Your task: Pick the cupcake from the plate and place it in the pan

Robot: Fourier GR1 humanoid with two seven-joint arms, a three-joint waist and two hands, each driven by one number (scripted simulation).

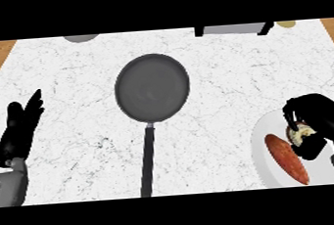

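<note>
Right hand (317,123) curled round cupcake (300,133) over plate (263,149); pan (152,87) well apart; left hand (20,129) open.

Bare counter (233,80) between plate (264,161) and pan (152,87); unobstructed.

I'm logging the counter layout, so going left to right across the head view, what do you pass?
Left hand, resting open → pan → plate, with the right hand curled round the cupcake above it.
</note>
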